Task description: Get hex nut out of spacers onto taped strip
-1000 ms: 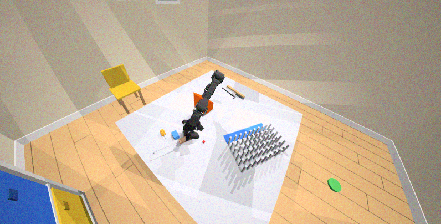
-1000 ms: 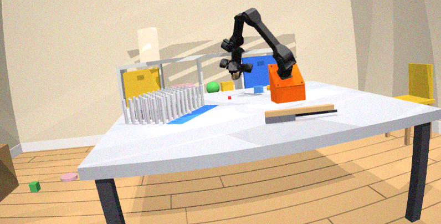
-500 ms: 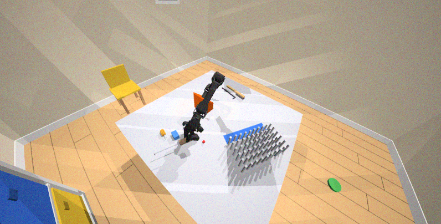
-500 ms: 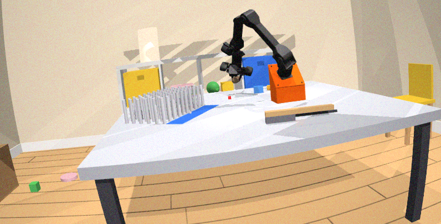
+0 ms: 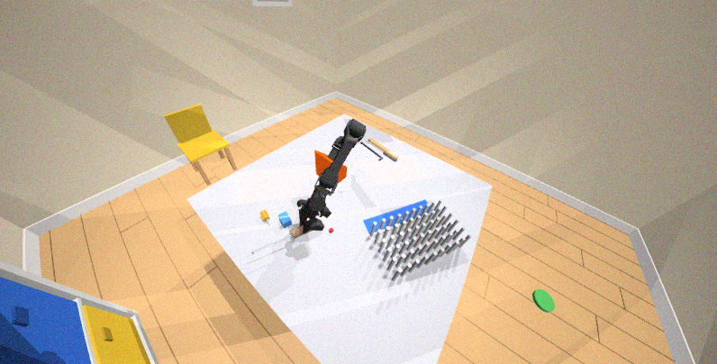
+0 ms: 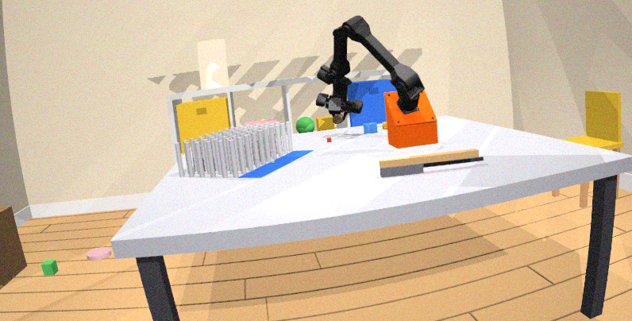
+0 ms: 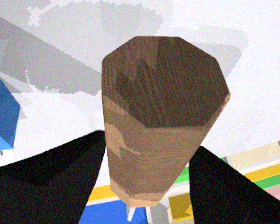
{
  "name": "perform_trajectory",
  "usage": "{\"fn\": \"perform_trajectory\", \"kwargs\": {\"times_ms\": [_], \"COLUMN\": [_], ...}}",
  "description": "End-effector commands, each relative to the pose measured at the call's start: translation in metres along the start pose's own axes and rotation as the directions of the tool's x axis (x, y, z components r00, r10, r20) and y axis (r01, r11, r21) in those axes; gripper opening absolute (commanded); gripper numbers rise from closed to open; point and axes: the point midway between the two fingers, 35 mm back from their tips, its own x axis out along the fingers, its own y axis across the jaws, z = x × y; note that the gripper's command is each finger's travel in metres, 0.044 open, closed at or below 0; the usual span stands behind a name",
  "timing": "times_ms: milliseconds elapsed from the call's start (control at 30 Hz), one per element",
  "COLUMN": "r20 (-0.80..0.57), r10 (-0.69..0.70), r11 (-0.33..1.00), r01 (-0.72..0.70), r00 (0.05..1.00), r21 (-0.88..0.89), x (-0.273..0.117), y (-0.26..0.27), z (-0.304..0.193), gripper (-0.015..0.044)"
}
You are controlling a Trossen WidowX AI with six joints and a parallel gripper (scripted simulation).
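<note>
My gripper [image 5: 304, 229] [image 6: 338, 114] [image 7: 148, 147] is shut on the brown wooden handle [image 5: 296, 232] [image 6: 338, 118] [image 7: 161, 140] of a tool. Its thin pale rod [image 5: 252, 252] points away from the spacers, above the table; its end shape is too small to tell. Upright metal spacers [image 5: 373, 227] [image 6: 235, 159] stand in rows, well away from the gripper. The blue taped strip [image 5: 368, 224] [image 6: 283, 163] lies along their front. The hex nut cannot be made out in any view. A black hooked rod [image 5: 372, 150] [image 6: 475, 159] and a wooden-handled brush [image 5: 382, 149] [image 6: 429, 158] lie near the table's far edge.
A small red cube [image 5: 331, 230] [image 6: 329, 140] lies between gripper and spacers. A blue block [image 5: 285, 219] [image 6: 370, 128] [image 7: 3, 112] sits near the gripper. A small orange object [image 5: 265, 214] lies beyond it. The orange arm base [image 5: 323, 163] [image 6: 411, 133] stands behind.
</note>
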Motion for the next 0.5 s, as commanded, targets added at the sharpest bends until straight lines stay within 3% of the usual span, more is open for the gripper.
{"fn": "perform_trajectory", "kwargs": {"times_ms": [0, 467], "r20": [-0.001, 0.000], "r10": [-0.006, -0.006], "r11": [1.000, 1.000], "r01": [0.006, 0.006], "r00": [1.000, 1.000], "r21": [0.003, 0.003], "x": [0.003, 0.016], "y": [0.001, 0.007], "z": [0.003, 0.013], "gripper": [0.0000, 0.0000]}}
